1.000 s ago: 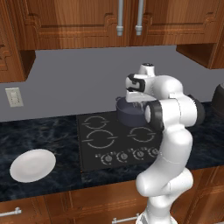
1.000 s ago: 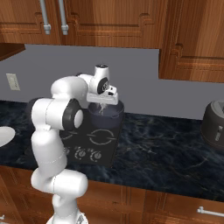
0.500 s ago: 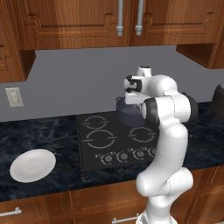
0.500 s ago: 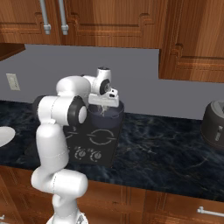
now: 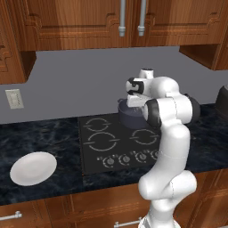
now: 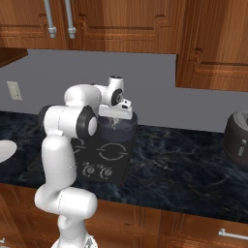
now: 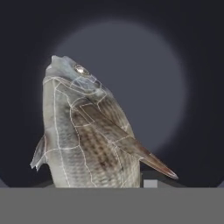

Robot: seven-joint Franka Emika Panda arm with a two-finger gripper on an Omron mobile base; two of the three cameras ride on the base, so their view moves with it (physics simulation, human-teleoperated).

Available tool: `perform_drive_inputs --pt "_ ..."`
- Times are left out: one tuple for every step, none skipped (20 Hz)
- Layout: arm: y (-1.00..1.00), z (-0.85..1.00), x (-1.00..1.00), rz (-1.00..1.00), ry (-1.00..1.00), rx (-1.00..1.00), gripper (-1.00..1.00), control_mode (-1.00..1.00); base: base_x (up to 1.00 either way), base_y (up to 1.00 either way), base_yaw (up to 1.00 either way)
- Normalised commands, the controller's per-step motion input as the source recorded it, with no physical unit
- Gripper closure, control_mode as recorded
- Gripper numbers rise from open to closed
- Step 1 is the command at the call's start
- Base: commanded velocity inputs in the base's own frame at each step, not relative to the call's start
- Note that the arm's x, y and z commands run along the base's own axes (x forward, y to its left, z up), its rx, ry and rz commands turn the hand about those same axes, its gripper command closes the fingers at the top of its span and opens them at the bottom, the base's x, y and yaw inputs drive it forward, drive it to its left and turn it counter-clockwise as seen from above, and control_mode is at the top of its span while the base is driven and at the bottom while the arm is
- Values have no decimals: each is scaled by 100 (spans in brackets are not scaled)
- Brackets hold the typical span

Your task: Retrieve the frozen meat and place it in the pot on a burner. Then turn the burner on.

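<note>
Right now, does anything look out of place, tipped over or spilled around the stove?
Nothing stands out. The pot sits upright on the back right burner of the cooktop, the gripper hangs over it with the frozen meat pointing into it, and the white plate lies flat on the counter, nothing spilled.

We're in a home kitchen, rendered: brown wooden wall cabinets with metal bar handles run along the far wall above a grey backsplash, and there's a dark marbled counter with wooden drawers beneath. Set into that counter is a black cooktop with ring burners and a row of knobs along its near edge, a pot on the far right burner. There's a wall outlet far left, a white plate near left, and at the right edge a dark rounded appliance, possibly a toaster.
</note>
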Motion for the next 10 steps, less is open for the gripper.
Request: perform_drive_inputs --pt "0 -8 17 -1 2 0 100 -100 0 0 0" --pt "0 -7 18 -1 1 0 100 -100 0 0 0" --pt "0 -9 19 0 1 0 100 -100 0 0 0" --pt "0 -13 19 0 0 0 100 -100 0 0 0" --pt "0 -13 19 0 0 0 100 -100 0 0 0" --pt "0 -11 21 0 0 0 100 -100 0 0 0" --pt "0 -7 26 0 1 0 100 -100 0 0 0" --pt "0 0 29 0 0 0 100 -100 0 0 0" --pt "0 0 34 0 0 0 100 -100 0 0 0" --pt "0 0 36 0 0 0 100 -100 0 0 0"
